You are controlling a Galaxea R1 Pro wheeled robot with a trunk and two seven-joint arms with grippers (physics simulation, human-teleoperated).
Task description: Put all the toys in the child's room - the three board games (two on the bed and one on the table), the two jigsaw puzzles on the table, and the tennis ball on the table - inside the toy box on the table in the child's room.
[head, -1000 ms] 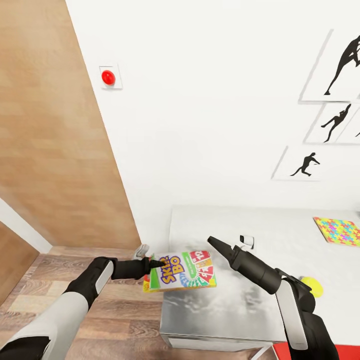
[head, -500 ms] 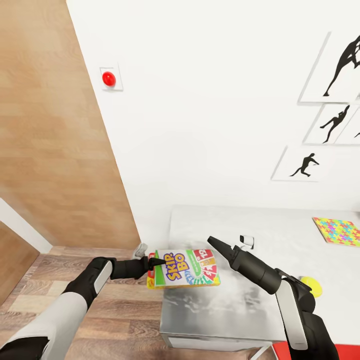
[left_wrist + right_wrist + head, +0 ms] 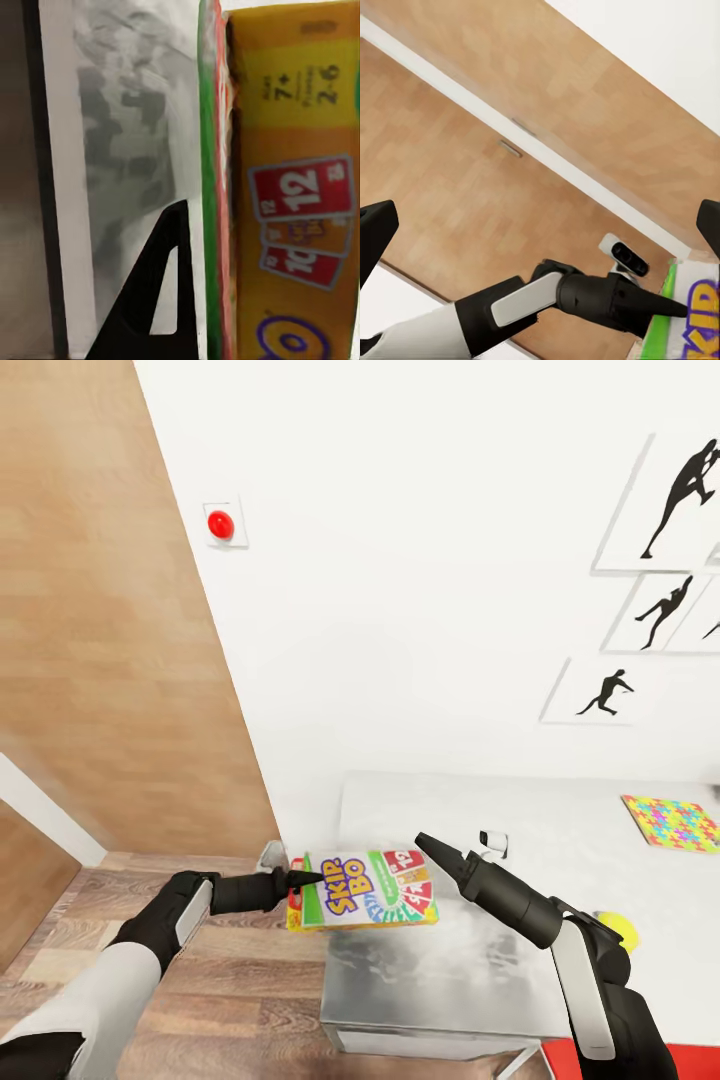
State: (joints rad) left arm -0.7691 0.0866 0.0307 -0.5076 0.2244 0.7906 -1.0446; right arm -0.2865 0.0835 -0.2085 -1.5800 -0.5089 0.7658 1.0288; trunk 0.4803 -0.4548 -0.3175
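While our left gripper is reaching toward the near left corner of the table, it is clamping a board game by its left short edge. We are seeing it face up, white, green and red with "SKIP-BO" printed across it, and its yellow and red side peeking out beneath. The box is lying roughly level, its long axis running left to right along the table's front edge, its free end pointing right toward our other arm; most of it is hanging over the tabletop, the gripped end past the table's left edge above the wood floor. In the left wrist view the green edge of the box is sitting tight against one dark finger.

Our right gripper is hovering just right of the game with its fingers spread wide apart and nothing between them. Farther right, a jigsaw puzzle is lying flat on the table and the tennis ball is resting beside our right forearm.
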